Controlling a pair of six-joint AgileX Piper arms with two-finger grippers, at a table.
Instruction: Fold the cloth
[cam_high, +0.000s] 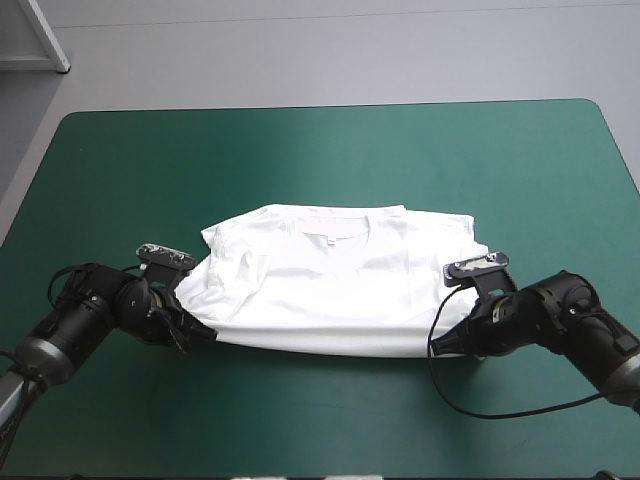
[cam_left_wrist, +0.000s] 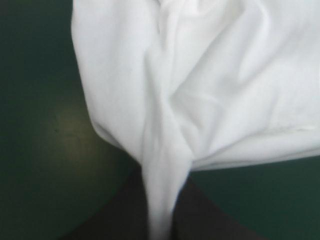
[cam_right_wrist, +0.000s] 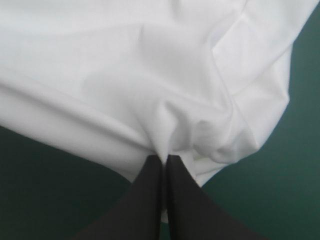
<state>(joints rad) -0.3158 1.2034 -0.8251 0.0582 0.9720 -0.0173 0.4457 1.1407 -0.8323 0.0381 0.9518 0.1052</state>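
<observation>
T-shirt (cam_high: 335, 285) in the high view lies white and mostly flat near the middle of the table (cam_high: 320, 150), a little nearer the front edge than the far one. Its collar (cam_high: 335, 228) points to the far edge. The teal-green cover shows bare all around it. The left gripper (cam_high: 197, 335) sits at the shirt's near left corner and the right gripper (cam_high: 452, 340) at its near right corner, both low over the table. The near hem runs between them as a slightly lifted line, with a thin shadow under it.

In the left wrist view, the left gripper (cam_left_wrist: 162, 200) is all but closed, and a narrow twisted strip of the T-shirt (cam_left_wrist: 200, 85) runs down between its black fingers (cam_left_wrist: 210, 220). Ahead of the gripper the fabric fans out into broad folds. The table (cam_left_wrist: 45, 165) shows on both sides of the pinched part.

In the right wrist view, the right gripper (cam_right_wrist: 164, 165) has its black fingers (cam_right_wrist: 190, 210) pressed together into one point, pinching a gathered fold at the edge of the T-shirt (cam_right_wrist: 125, 65). Creases spread out from the pinch, and a rounded corner of fabric hangs just beside the fingers. The table (cam_right_wrist: 50, 195) shows to either side of the gripper.
</observation>
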